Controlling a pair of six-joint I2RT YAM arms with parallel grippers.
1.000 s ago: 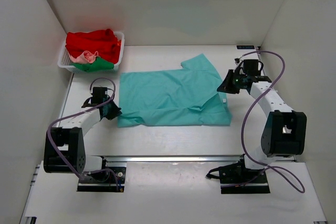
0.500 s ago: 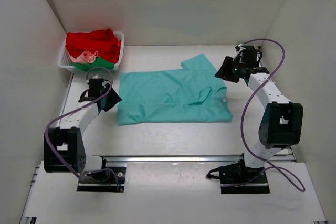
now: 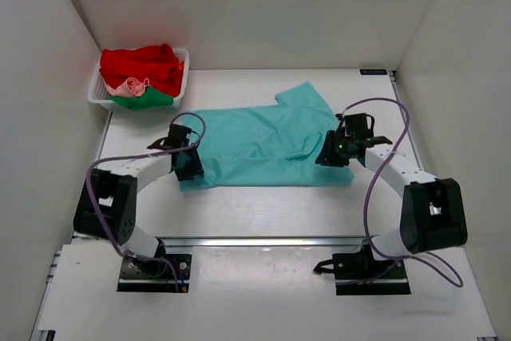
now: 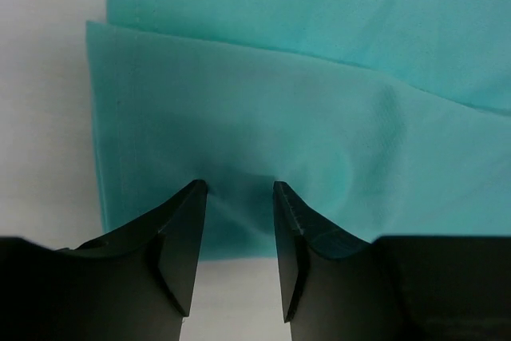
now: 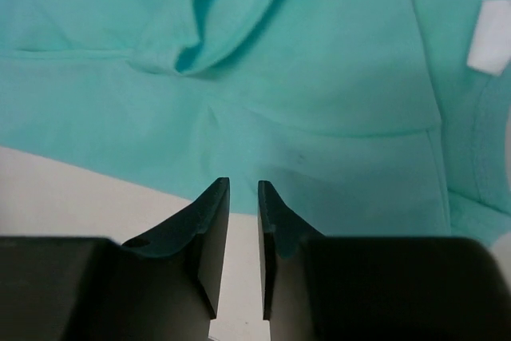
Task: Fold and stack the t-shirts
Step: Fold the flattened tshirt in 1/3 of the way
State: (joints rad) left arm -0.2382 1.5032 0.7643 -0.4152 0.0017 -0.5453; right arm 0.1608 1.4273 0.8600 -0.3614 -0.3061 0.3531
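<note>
The teal t-shirt [image 3: 255, 141] lies spread on the table, with a loose fold near its right side. My left gripper [image 3: 192, 168] is at the shirt's near-left corner. In the left wrist view it [image 4: 239, 187] is open, tips resting on the teal cloth [image 4: 319, 117] just inside the hem. My right gripper [image 3: 326, 157] is at the near-right hem. In the right wrist view it [image 5: 243, 184] is open by a narrow gap, tips at the edge of the cloth [image 5: 319, 77], nothing between them. The red [image 3: 144, 61], pale pink [image 3: 132, 85] and green [image 3: 150, 100] shirts lie bunched in the basket.
A small white lattice basket [image 3: 94, 95] stands at the far left corner. White walls close in the table on the left, back and right. A white label [image 5: 489, 47] shows on the shirt near its collar.
Both grippers have moved onto the shirt's near hem: the left one rightward to the near-left corner, the right one from the far right sleeve area toward me. The shirt's right side shifted slightly.
</note>
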